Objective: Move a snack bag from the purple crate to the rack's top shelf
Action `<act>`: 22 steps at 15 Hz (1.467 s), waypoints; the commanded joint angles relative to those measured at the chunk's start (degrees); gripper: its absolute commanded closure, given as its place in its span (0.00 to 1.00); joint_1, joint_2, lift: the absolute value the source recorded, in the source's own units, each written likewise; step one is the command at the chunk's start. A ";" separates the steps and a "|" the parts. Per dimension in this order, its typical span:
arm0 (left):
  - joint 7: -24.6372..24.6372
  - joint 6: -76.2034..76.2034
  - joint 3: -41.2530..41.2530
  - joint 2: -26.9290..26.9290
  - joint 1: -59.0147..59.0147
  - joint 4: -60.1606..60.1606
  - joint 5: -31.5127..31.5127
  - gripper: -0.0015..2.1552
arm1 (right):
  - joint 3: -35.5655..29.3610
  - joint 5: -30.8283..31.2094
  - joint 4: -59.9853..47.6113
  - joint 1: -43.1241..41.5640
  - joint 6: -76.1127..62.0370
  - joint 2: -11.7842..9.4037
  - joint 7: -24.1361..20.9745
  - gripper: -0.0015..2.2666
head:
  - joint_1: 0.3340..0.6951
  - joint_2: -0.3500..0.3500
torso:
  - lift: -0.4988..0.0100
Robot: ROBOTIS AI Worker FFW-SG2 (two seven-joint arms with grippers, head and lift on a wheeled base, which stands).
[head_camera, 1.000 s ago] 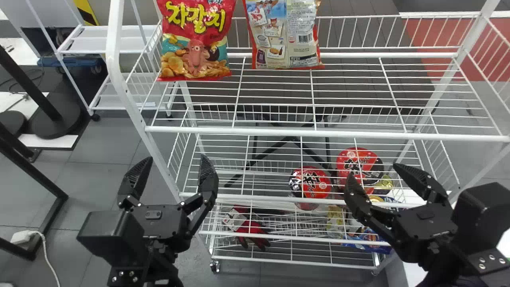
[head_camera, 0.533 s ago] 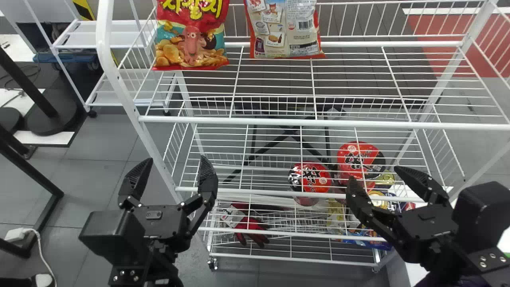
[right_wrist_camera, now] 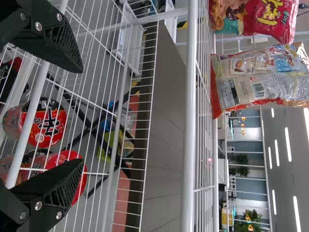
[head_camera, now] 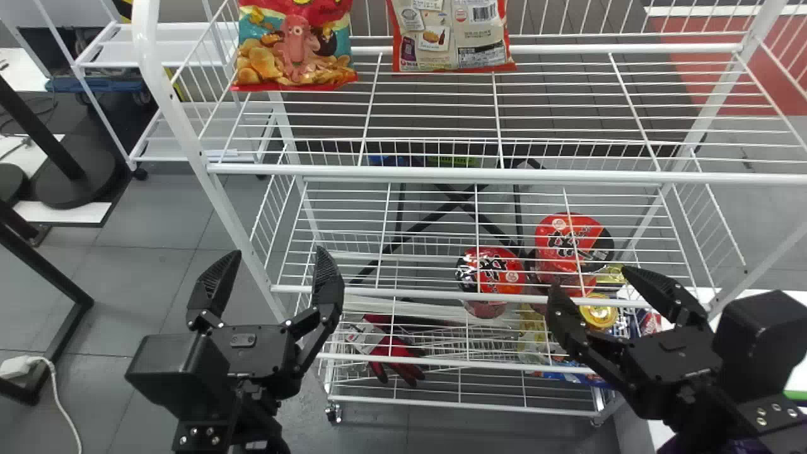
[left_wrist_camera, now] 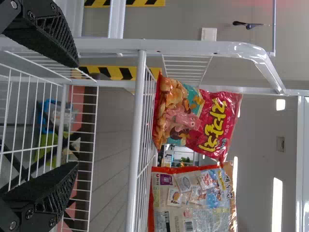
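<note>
Left end effector, right end effector agape

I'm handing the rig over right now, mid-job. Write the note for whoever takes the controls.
Left gripper: open, empty, in front of the rack's left side.
Right gripper: open, empty, in front of its right side.
Bags: the red octopus bag stands toward the left of the top shelf, the beige-backed bag to its right.
Done: two bags up, both released; can't tell which, if either, came from the crate.
Left: if this run's bag is up, probably just park the arms; otherwise fetch one from the crate.
</note>
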 commanded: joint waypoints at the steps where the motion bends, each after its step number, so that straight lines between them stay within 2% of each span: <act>1: 0.09 -0.07 -0.16 -0.01 0.00 0.26 0.00 0.04 | -0.09 0.07 -0.01 0.25 0.00 0.00 0.02 0.08 | 1.00 0.59 | 0.54; 22: 0.17 -1.47 -0.24 -0.27 -1.32 2.11 0.53 0.04 | -0.62 -0.02 0.60 -0.71 2.29 0.26 0.90 0.08 | 1.00 0.58 | 0.38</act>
